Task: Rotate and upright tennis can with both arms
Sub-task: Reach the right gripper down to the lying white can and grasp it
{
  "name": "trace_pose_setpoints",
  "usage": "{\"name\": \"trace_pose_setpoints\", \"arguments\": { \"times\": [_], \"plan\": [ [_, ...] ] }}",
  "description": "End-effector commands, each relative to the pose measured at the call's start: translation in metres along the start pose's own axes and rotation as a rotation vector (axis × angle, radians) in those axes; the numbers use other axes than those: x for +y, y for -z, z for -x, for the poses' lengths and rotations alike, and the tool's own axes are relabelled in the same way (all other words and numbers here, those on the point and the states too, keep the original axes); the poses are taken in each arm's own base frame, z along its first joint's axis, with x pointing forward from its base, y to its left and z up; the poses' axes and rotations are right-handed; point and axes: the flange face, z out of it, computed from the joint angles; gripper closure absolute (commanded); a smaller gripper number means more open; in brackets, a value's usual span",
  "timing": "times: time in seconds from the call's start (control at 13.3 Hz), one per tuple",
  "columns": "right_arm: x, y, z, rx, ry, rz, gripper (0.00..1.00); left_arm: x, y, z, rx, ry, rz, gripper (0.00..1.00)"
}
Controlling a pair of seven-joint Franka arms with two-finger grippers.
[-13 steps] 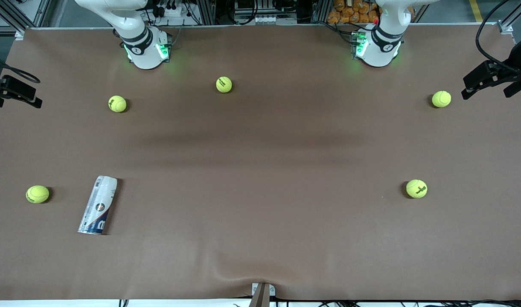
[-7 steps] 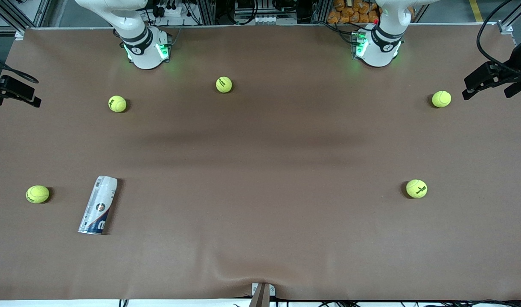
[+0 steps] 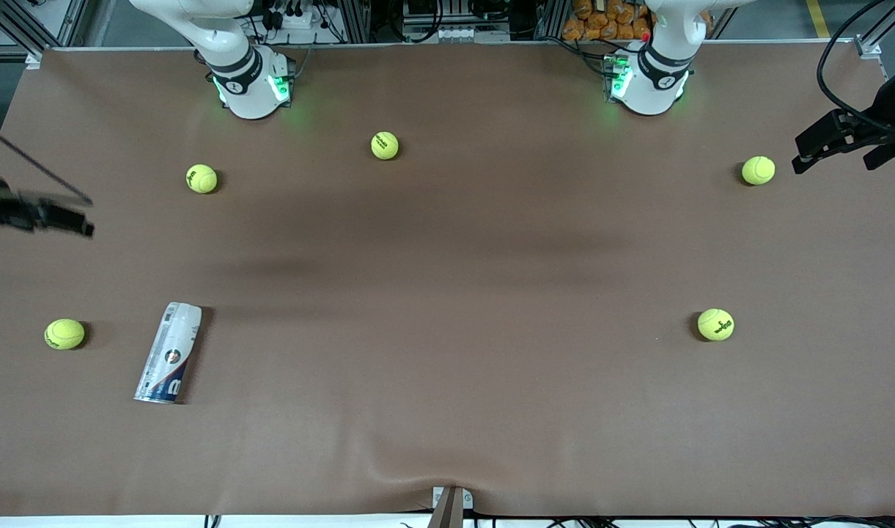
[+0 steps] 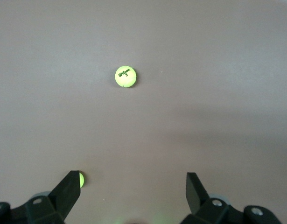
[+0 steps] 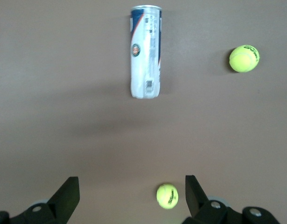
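Fingers apart on both my right gripper (image 5: 129, 198) and left gripper (image 4: 133, 192), I judge the tennis can (image 3: 168, 353), lying flat near the right arm's end, light, slippery, best gripped mid-body.

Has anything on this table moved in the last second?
Only the right gripper moved: it came lower in the front view, toward the tennis can, fingers open, holding nothing. The left gripper barely shifted. The can, lying on its side, and the balls stayed put.

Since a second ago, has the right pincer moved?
Yes. The right pincer has come lower in the front view, toward the tennis can, which lies flat.
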Motion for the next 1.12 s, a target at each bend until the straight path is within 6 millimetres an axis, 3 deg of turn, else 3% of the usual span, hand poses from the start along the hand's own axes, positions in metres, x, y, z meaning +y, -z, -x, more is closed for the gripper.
{"name": "trace_pose_setpoints", "arguments": {
  "times": [0.0, 0.3, 0.45, 0.75, 1.05],
  "plan": [
    [0.000, -0.073, -0.049, -0.030, -0.003, 0.008, 0.00, -0.003, 0.004, 0.002, -0.006, -0.001, -0.003, 0.00],
    [-0.006, -0.175, -0.104, 0.020, 0.008, 0.009, 0.00, -0.004, 0.003, 0.001, -0.006, 0.000, -0.003, 0.00],
    [-0.005, -0.212, -0.118, 0.037, 0.048, 0.013, 0.00, -0.004, 0.002, 0.001, -0.008, -0.001, -0.003, 0.00],
    [0.000, -0.269, -0.138, 0.089, 0.051, 0.021, 0.00, -0.003, -0.002, -0.001, -0.015, -0.002, -0.003, 0.00],
    [0.009, -0.302, -0.141, 0.075, 0.080, 0.022, 0.00, -0.004, -0.003, -0.002, -0.017, -0.001, -0.003, 0.00]
  ]
}}
